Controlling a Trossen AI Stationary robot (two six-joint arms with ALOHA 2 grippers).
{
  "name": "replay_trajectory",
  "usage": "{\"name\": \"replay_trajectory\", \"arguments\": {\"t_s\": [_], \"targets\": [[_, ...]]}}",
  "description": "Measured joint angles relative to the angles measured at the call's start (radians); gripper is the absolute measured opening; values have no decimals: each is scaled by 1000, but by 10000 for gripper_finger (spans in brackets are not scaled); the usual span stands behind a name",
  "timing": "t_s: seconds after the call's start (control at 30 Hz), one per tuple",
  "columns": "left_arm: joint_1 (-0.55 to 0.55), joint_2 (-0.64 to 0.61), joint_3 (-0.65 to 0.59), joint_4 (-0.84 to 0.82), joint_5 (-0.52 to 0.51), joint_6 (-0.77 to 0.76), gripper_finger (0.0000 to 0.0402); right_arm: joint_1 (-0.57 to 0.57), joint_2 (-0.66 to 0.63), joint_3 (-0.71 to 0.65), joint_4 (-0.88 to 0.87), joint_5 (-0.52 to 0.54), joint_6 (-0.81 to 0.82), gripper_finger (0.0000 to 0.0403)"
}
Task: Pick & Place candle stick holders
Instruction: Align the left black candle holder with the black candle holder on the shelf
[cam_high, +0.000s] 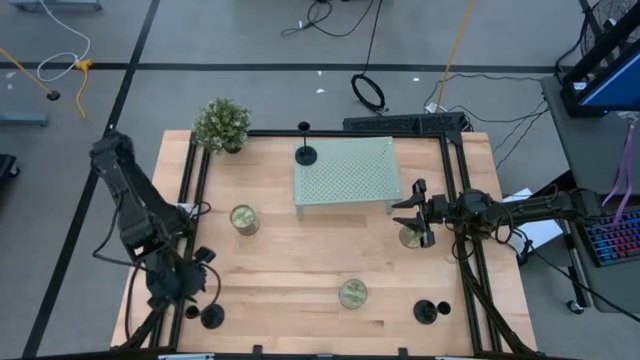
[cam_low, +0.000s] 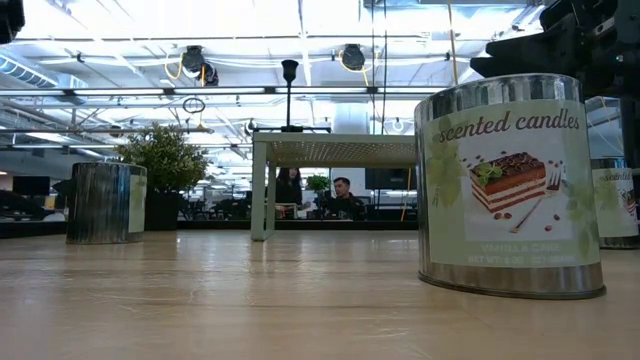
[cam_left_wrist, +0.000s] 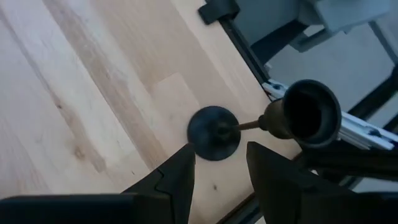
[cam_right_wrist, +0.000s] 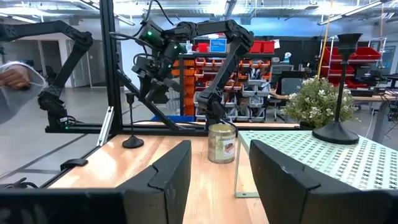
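Observation:
Three black candle stick holders show. One stands by its disc base on the pale green rack (cam_high: 345, 172) at its far left corner (cam_high: 305, 153), also in the low view (cam_low: 289, 95). One stands at the near right (cam_high: 427, 311). One stands at the near left (cam_high: 212, 317). My left gripper (cam_high: 203, 296) is open just above that one; its disc base (cam_left_wrist: 213, 132) shows between my fingers and its cup top (cam_left_wrist: 308, 115) beside them, untouched. My right gripper (cam_high: 412, 212) is open and empty at the table's right, beside a tin (cam_high: 409, 237).
Two more greenish-gold tins stand on the table (cam_high: 243, 219) (cam_high: 352, 293). A potted plant (cam_high: 222, 124) stands at the far left corner. Black frame rails (cam_high: 190, 200) (cam_high: 460, 190) run along both sides. People sit in the room beyond (cam_low: 345, 195).

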Motion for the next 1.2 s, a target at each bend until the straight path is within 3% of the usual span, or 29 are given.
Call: {"name": "replay_trajectory", "arguments": {"t_s": [0.23, 0.33, 0.43, 0.7, 0.77, 0.87, 1.2], "targets": [[-109, 74, 0, 33, -5, -194, 149, 0, 0, 0, 1, -140, 0, 155], [-162, 100, 0, 73, -32, -265, 149, 0, 0, 0, 1, -155, 0, 155], [-196, 138, 0, 150, -110, -264, 149, 0, 0, 0, 1, -150, 0, 155], [-207, 201, 8, 159, -152, -252, 149, 0, 0, 0, 3, -150, 0, 155], [-199, 228, -3, 188, -237, -259, 149, 0, 0, 0, 6, -149, 0, 155], [-198, 235, -9, 152, -276, -244, 149, 0, 2, 0, 5, -149, 0, 155], [-201, 294, -30, 248, -263, -268, 149, 0, 26, 0, 70, -147, -14, 155]]}}
